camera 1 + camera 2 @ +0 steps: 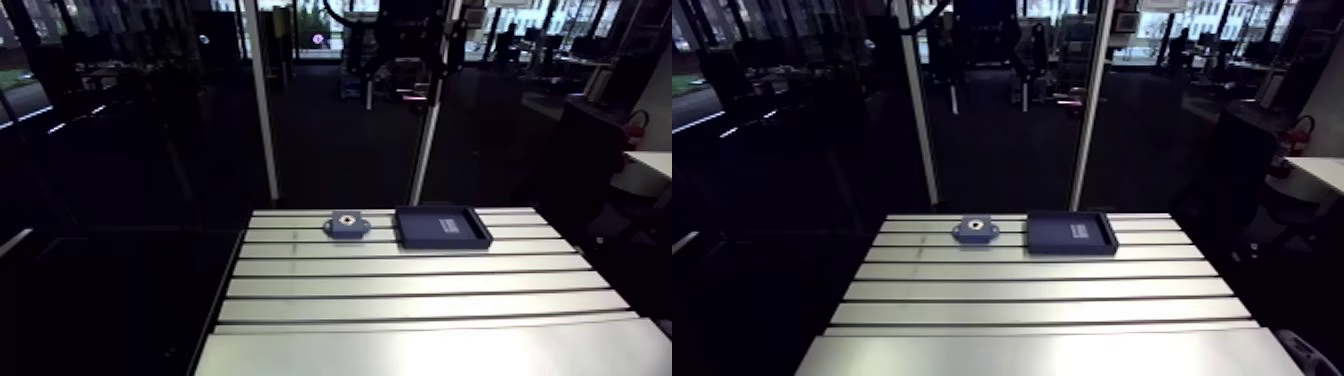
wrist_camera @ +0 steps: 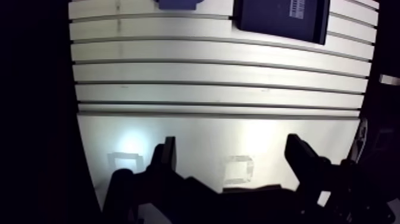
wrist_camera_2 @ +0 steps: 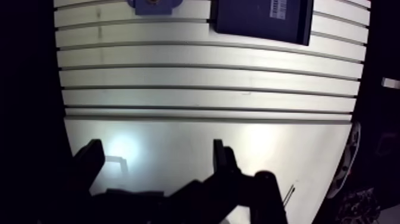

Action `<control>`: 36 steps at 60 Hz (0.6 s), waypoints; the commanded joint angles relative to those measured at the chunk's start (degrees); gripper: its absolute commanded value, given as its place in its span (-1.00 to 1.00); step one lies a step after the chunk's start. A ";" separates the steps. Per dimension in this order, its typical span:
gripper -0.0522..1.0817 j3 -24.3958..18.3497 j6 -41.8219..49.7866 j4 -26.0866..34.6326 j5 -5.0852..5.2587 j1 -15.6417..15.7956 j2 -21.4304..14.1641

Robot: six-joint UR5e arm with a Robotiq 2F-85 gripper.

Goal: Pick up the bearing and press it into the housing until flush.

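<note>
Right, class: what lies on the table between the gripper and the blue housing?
Nothing: the wrist view shows only bare slotted table from the open gripper to the housing. The dark tray sits beside the housing, off that line.

I can read no text, number or brand anywhere in these views. The only marking I see is a pale label [image 2: 297, 8] on the dark blue tray [image 2: 262, 24] at the far end of the table [image 1: 400, 290]. Its print is too fine for me to make out.
</note>
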 commanded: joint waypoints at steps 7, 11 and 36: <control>-0.89 0.09 0.01 -0.04 0.09 0.03 0.09; -0.89 0.00 0.01 -0.04 0.09 0.04 0.09; -0.89 -0.09 0.01 -0.04 1.06 0.47 0.17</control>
